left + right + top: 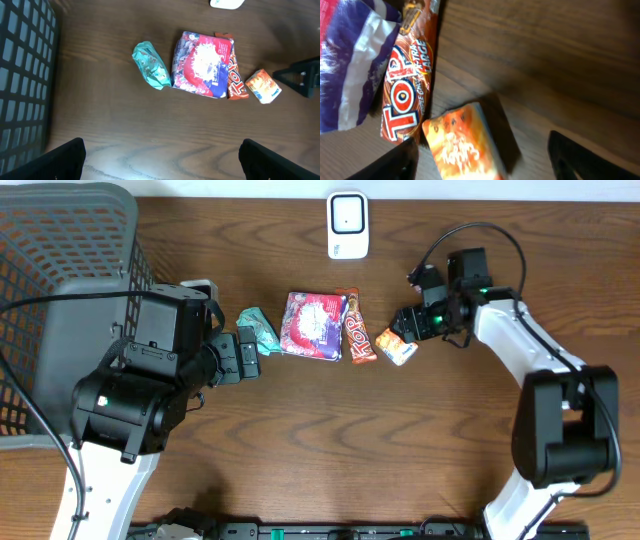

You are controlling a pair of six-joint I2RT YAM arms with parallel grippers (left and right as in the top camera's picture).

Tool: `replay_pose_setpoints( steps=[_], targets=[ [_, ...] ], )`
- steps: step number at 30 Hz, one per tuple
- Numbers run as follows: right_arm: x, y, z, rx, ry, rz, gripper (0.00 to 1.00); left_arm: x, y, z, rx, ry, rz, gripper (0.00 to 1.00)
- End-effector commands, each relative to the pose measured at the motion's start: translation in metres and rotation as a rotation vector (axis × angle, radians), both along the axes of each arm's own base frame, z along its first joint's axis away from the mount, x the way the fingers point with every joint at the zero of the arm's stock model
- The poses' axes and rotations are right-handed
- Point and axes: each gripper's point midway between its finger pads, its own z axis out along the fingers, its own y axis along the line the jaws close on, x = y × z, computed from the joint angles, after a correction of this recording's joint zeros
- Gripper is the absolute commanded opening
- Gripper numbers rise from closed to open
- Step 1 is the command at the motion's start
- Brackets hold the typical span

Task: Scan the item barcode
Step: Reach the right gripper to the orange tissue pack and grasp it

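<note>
A small orange box lies on the wooden table just right of a brown Top chocolate bar. My right gripper is open and straddles the box. Its left finger sits close to the box's edge, while the right finger stands well apart from it. The white scanner stands at the table's far edge. My left gripper hangs wide open over bare wood, near a teal packet, holding nothing.
A purple and red snack bag lies between the teal packet and the chocolate bar. A grey mesh basket fills the left side of the table.
</note>
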Motion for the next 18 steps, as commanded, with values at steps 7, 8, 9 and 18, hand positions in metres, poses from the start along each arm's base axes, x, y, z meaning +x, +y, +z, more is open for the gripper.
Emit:
replay_pose_setpoints(
  steps=[7,8,9,18],
  targets=[
    [-0.007,0.009,-0.033,0.048,0.080,0.062,0.61,0.001,0.003,0.003,0.011,-0.010,0.007,0.98],
    [-0.009,0.010,-0.036,0.054,0.092,0.063,0.59,0.001,0.003,0.003,0.011,-0.010,0.007,0.98],
    [-0.010,0.010,-0.036,0.058,0.100,0.064,0.58,0.001,0.003,0.003,0.011,-0.010,0.007,0.98],
    [-0.028,0.008,-0.040,0.050,0.179,0.061,0.06,0.001,0.003,0.003,0.011,-0.010,0.007,0.98]
  ],
)
